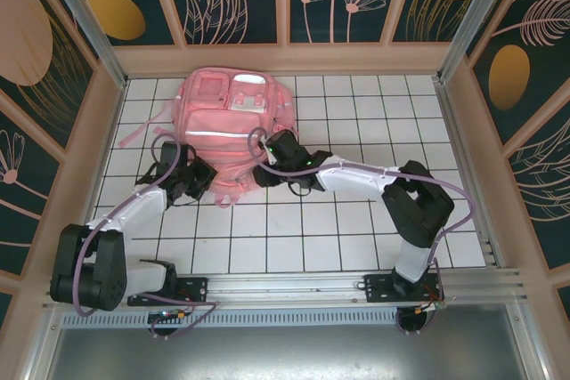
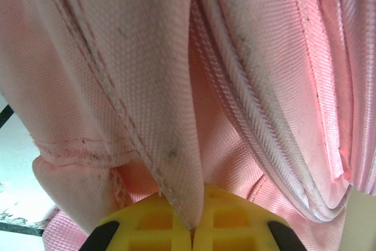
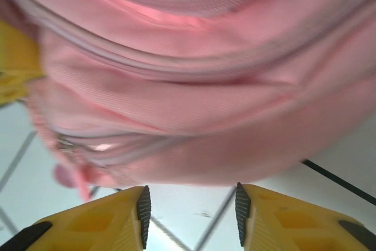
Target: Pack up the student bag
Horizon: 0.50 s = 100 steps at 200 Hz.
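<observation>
The pink student bag lies flat on the white tiled table, front pockets up, near the back wall. At the bag's near left edge my left gripper is shut on a fold of its pink fabric, pinched between the yellow fingers. My right gripper sits at the bag's near right edge. Its yellow fingers stand apart with only bare tile between the pads, and the bag's side bulges just beyond their tips.
Light purple cables loop over both wrists near the bag. Pink straps trail off the bag's left side. Dark patterned walls fence the table on three sides. White tiles stretch between the bag and the arm bases.
</observation>
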### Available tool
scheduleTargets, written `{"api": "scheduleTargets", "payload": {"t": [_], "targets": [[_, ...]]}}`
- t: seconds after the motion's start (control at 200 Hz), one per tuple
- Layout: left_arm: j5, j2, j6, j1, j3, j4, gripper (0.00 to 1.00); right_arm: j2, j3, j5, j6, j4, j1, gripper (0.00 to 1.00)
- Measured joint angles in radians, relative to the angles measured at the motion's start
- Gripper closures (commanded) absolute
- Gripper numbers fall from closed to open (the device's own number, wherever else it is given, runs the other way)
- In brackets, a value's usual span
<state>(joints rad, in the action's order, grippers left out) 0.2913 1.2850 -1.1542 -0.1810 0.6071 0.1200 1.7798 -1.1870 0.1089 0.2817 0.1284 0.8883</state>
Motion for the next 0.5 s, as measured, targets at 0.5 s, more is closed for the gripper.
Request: {"api": "scheduleTargets", "payload": {"t": [0.5], "targets": [[0.014, 0.007, 0.003, 0.005, 0.001, -0.007, 1.00, 0.124, -0.105, 0.117, 0.005, 0.046, 0.087, 0.66]]}}
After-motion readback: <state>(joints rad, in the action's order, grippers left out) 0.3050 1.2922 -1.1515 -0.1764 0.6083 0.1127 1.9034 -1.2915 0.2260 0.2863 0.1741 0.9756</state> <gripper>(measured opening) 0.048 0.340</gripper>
